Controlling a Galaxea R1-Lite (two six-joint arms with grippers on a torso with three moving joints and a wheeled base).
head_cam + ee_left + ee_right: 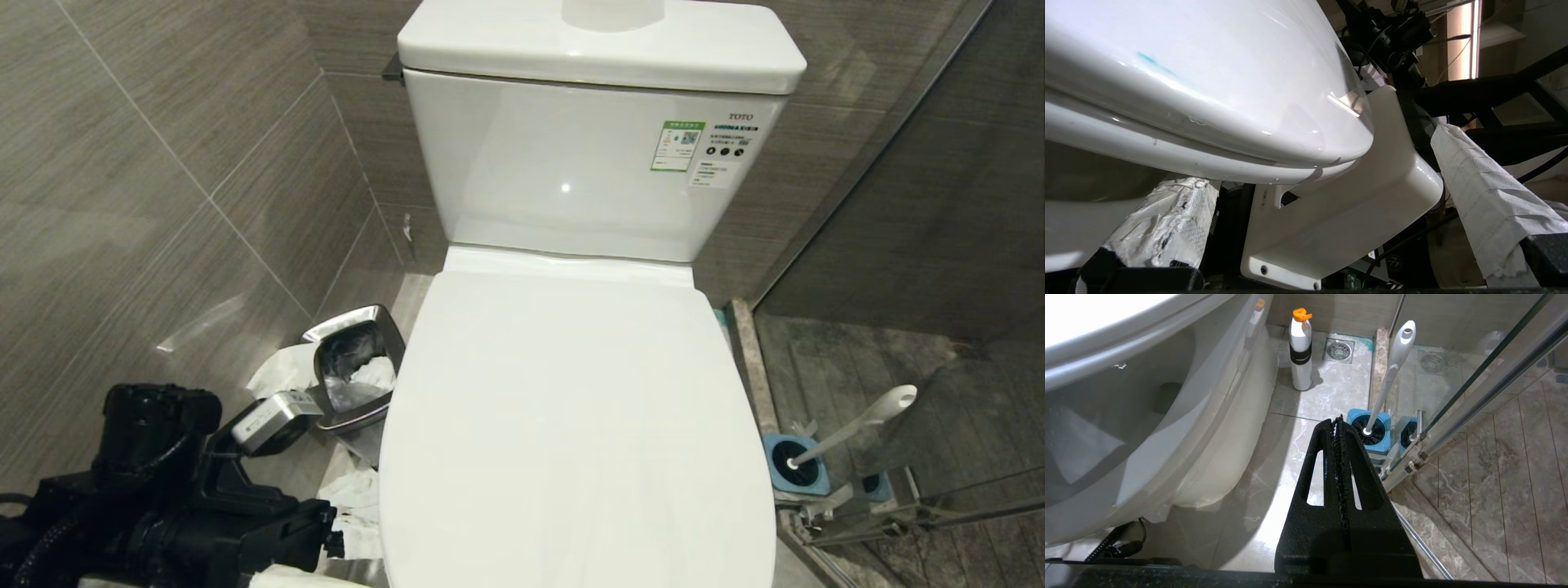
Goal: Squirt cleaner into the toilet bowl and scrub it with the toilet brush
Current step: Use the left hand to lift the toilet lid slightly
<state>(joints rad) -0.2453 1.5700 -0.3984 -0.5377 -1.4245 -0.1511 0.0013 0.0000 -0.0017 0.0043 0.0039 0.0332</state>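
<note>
The toilet's white lid (571,425) lies shut, so the inside of the toilet bowl is hidden; its outer wall (1180,428) shows in the right wrist view. A small turquoise smear of cleaner (1152,61) marks the lid. My left arm (204,506) is low at the toilet's front left. Its gripper (1310,159) is open wide just under the lid's front edge, with paper-wrapped fingers (1159,220) and nothing between them. The toilet brush (857,425) stands in its blue holder (796,469) on the floor at the right. My right gripper (1337,420) hangs shut and empty, short of the holder.
A steel bin (355,367) with crumpled paper stands left of the toilet against the tiled wall. A white bottle with an orange cap (1300,347) stands on the floor beside the bowl. A glass shower door (914,490) runs along the right, just behind the brush holder.
</note>
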